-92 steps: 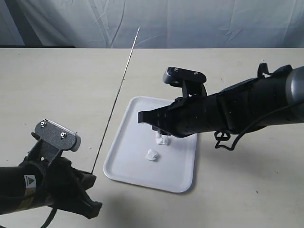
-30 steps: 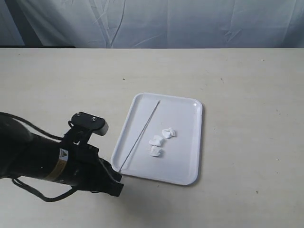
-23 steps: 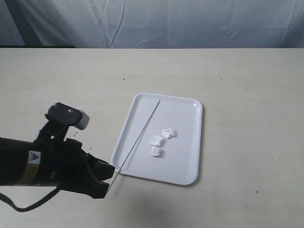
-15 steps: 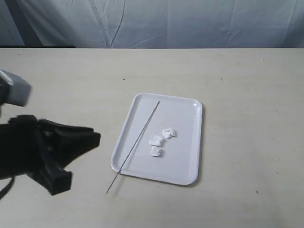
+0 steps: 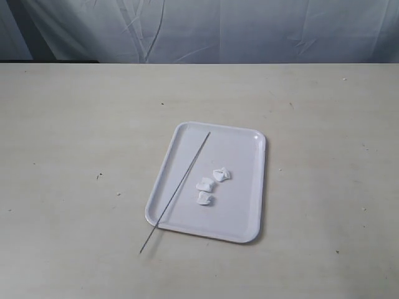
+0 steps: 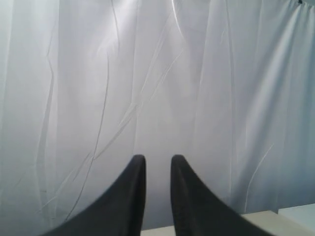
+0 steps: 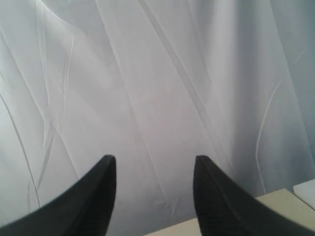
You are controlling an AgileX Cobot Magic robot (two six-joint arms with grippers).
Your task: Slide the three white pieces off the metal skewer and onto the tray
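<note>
The glossy white tray lies on the table in the exterior view. Three white pieces rest loose on it near its middle, close together. The thin metal skewer lies bare along the tray's left part, its lower end sticking out over the rim onto the table. Neither arm shows in the exterior view. In the left wrist view my left gripper faces a white curtain, its black fingers a narrow gap apart with nothing between them. My right gripper also faces the curtain, fingers wide apart and empty.
A beige table spreads around the tray. A white curtain hangs behind its far edge. A strip of table edge shows low in the right wrist view.
The left arm let go of the skewer, pulled back to the left and left the exterior view. The skewer now lies still across the tray's rim. The pieces have shifted a little with the tray.
</note>
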